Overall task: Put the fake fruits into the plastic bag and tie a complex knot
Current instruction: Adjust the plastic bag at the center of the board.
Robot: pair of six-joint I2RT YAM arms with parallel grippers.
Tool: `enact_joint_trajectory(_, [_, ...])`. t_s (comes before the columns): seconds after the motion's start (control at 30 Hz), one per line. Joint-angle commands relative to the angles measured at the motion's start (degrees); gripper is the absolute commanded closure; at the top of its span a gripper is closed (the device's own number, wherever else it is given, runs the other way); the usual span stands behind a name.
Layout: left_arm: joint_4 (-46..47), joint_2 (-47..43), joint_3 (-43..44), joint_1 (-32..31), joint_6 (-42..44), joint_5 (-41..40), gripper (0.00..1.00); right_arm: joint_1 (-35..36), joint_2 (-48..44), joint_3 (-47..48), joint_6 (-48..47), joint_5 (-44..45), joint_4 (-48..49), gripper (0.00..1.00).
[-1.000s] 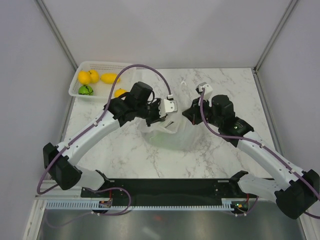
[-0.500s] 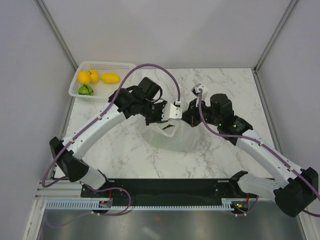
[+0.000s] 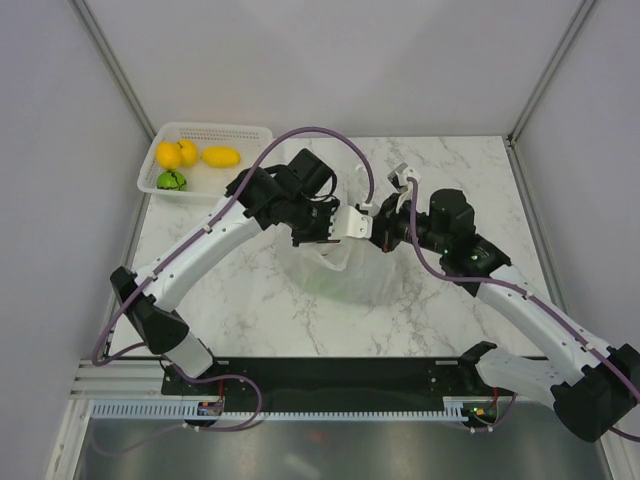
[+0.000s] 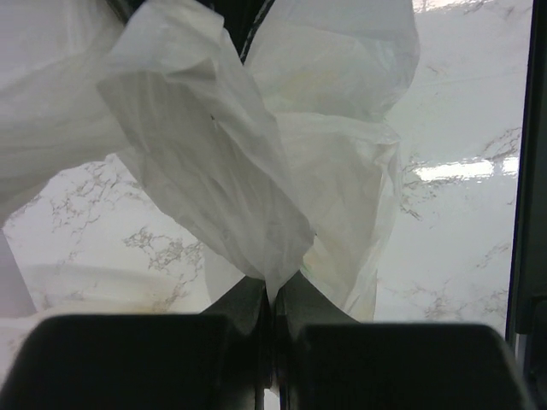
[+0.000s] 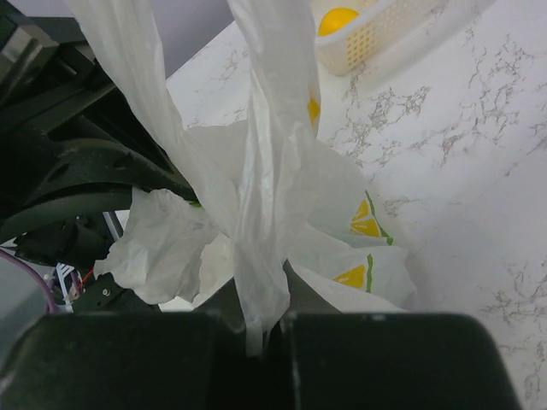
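Reaching in from the near left corner, your left arm (image 3: 205, 245) runs in a long arc up and across the table (image 3: 470, 165), its wrist turned to the right so the left end effector (image 3: 352, 222) sits above the middle. Your right arm (image 3: 530, 305) mirrors it from the near right corner, forearm angled up and left, and the right end effector (image 3: 384, 228) comes nose to nose with the left one, the two just beside each other. Below that meeting point the plastic bag (image 3: 345, 275) stands on the table as a crumpled white mound, its top drawn up toward both tools. On the left wrist camera your end effector is pinched right down on a fold of thin white film, which fans out above the fingertips (image 4: 248, 299). On the right wrist camera it's the same story: fingers (image 5: 226, 318) nipped tight on a long twisted strip of the bag that climbs out of the top of the view, with lemon prints (image 5: 363, 218) showing on the body behind. What sits inside the bag you can't tell from here. Over at the far left corner, the white basket (image 3: 215, 128) holds some of the fake fruits (image 3: 221, 156): four yellow, one green, close by your left arm.
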Motion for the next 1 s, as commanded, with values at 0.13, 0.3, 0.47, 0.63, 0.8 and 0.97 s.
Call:
enact_joint_trajectory(0.13, [-3.1, 1.8, 4.0, -1.4, -0.9, -4.8, 0.98, -0.1, -2.7, -2.1, 0.1, -2.4, 3.9, 0.94])
enact_joint_trajectory(0.3, [-4.0, 2.5, 5.4, -2.2, -0.8, -5.5, 0.98, -0.1, -4.2, -3.6, -0.7, -2.4, 5.7, 0.85])
enact_joint_trajectory(0.47, [-4.9, 3.5, 7.0, -2.7, -0.9, -6.5, 0.98, -0.1, -6.4, -6.1, -0.9, -2.4, 7.3, 0.78])
enact_joint_trajectory(0.63, [-6.7, 4.6, 8.6, -3.7, -1.2, -7.1, 0.98, -0.1, -7.7, -7.5, -0.5, -3.1, 8.3, 0.69])
enact_joint_trajectory(0.8, [-7.0, 5.0, 9.2, -4.1, -0.9, -6.8, 0.98, -0.1, -8.9, -8.9, -0.1, -3.2, 9.3, 0.61])
enact_joint_trajectory(0.97, [-7.0, 5.1, 9.1, -4.3, -0.9, -6.8, 0.98, -0.1, -10.3, -9.9, 1.0, -2.8, 9.2, 0.5])
